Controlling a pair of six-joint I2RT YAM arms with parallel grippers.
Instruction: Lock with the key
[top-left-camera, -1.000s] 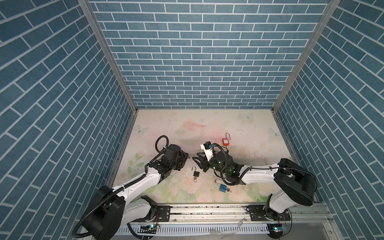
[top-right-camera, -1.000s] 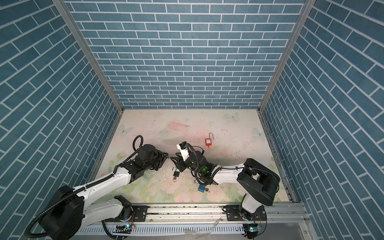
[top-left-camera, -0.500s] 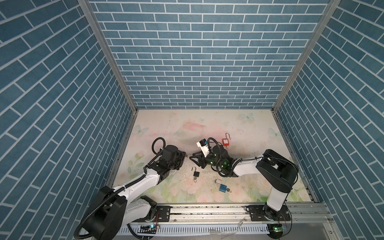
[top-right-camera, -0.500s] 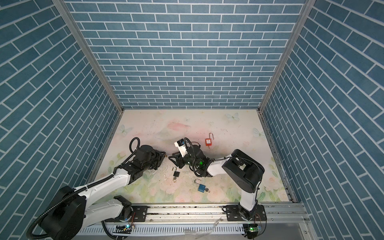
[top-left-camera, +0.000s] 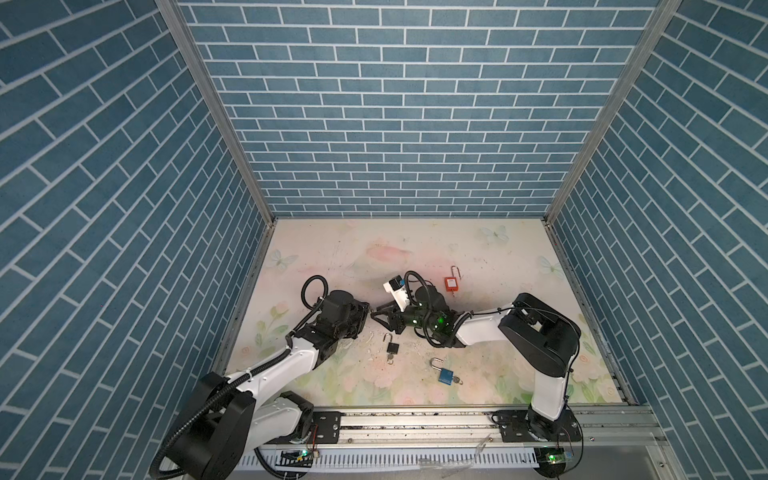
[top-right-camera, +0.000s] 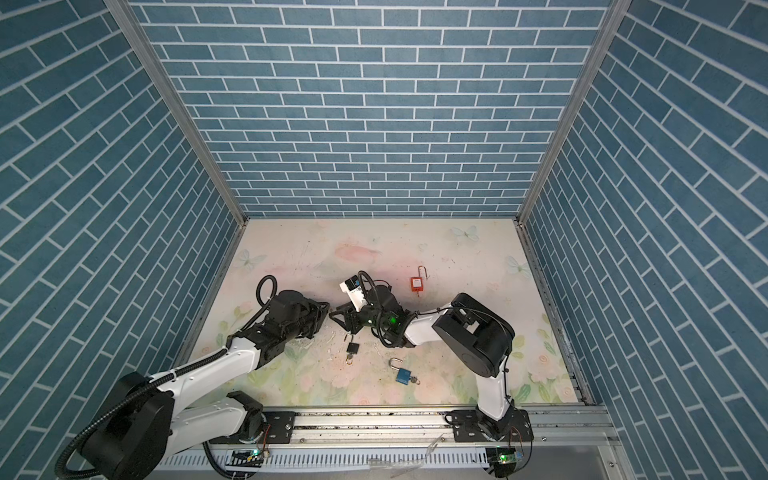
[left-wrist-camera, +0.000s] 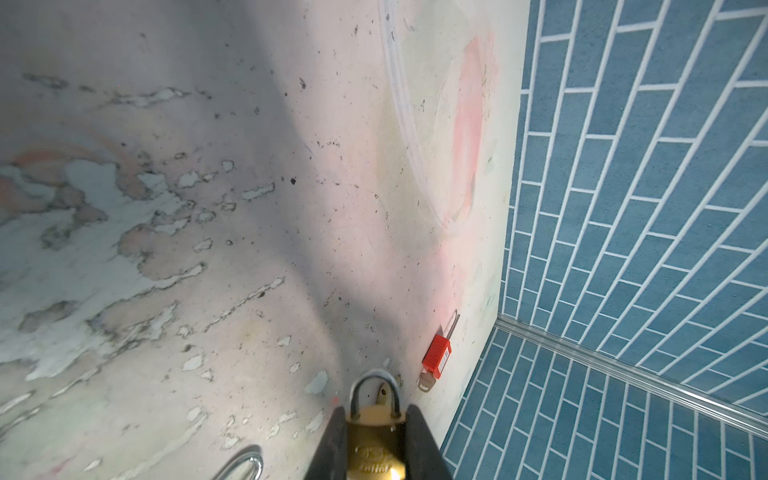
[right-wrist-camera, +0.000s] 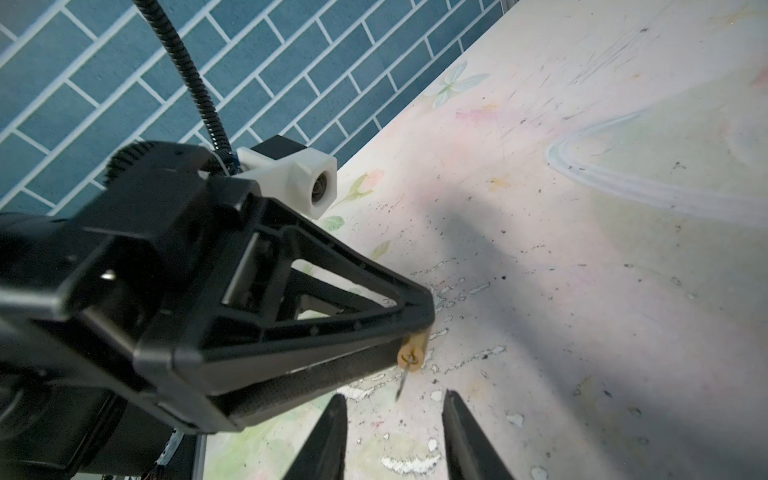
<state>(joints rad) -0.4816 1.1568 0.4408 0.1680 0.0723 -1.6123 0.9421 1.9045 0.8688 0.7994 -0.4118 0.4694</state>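
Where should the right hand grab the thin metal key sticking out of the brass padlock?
Pinch the thin metal key by its exposed flat end, coming straight on from opposite the left hand, which clamps the brass padlock. The key shows edge-on in the right wrist view, so the open right hand likely meets its flat sides.

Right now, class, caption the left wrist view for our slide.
Left tool clamps a brass padlock over the worn tabletop; a red plastic padlock lies beyond, near the blue-brick wall.

bright even light, soft shadows, perhaps blurry edges
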